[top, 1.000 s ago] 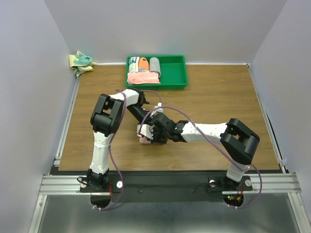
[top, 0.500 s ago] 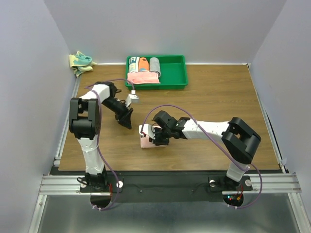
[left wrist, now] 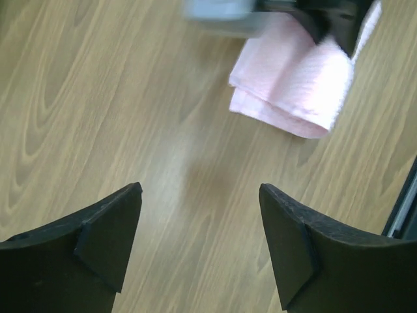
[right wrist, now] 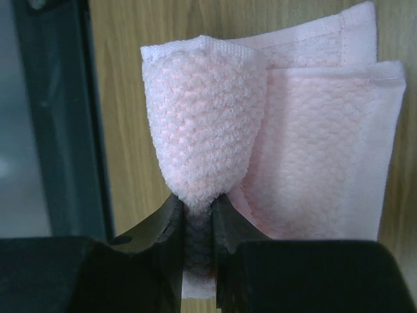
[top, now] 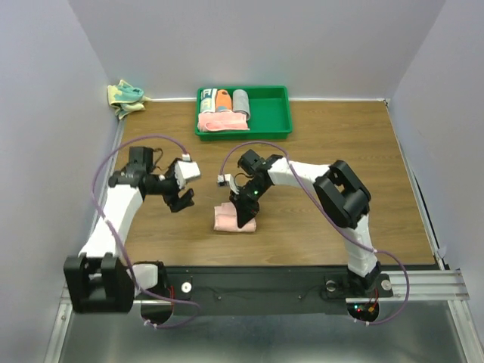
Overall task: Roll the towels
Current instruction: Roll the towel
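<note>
**Item 1: pale peach-pink terry-cloth towel**. Lies on the brown wooden table, near the front edge and between the two arms. It is folded into a thick flat pad, not yet a cylinder. The right wrist view shows one bunched fold standing up from the flat layers.

**Item 2: right gripper**. Points down onto the towel's right part. Its jaws are drawn narrow and pinch the raised fold. A second ago this arm reached in low from the right; its wrist now stands over the cloth.

**Item 3: left gripper**. A second ago it sat at the towel beside the right one. It has since swung off to the left and hangs over bare wood, well apart from the cloth. Its jaws are spread wide and hold nothing.

**Item 4: teal towel with pale yellow edges**. Crumpled at the far left corner, untouched.

**Item 5: green plastic tray**. Stands at the far edge and holds several rolled cloths.

**Assessment.** The pink towel now depends on the right arm alone. Its roll looks barely begun, and the teal towel remains to be done.
</note>
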Available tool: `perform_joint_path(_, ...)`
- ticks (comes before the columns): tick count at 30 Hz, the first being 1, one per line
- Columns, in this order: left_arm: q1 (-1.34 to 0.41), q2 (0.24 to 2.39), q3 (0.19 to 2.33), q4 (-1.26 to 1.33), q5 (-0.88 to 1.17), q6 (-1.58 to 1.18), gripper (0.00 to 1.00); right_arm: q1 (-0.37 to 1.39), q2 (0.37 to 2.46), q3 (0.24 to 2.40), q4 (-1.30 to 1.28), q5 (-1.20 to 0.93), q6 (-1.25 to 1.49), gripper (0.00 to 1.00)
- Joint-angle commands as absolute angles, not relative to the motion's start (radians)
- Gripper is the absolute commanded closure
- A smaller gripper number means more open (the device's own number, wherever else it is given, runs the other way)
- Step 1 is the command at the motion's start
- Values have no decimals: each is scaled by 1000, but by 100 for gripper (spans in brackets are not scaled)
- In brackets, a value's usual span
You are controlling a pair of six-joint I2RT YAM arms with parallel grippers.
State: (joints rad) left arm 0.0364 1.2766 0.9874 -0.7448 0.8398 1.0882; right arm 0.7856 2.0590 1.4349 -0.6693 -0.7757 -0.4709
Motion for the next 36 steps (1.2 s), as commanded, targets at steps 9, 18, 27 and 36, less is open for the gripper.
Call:
perform_joint_path(9,-570,753,508,-384,401,1120,5,693,2393,1654,-1038,-1069,-523,99)
perform_joint_path(18,-834,1049,520,-140,235,1023,18,655,2487,1707,-1078,-1108,-525,99)
perform_joint_path(27,-877,1264,560,-55,156,999,40,646,2503,1710,-1103,-1115,-552,97)
perform_joint_path(36,-876,1304,609,-254,253,989,83,529,2384,1765,-1103,-1060,-506,53)
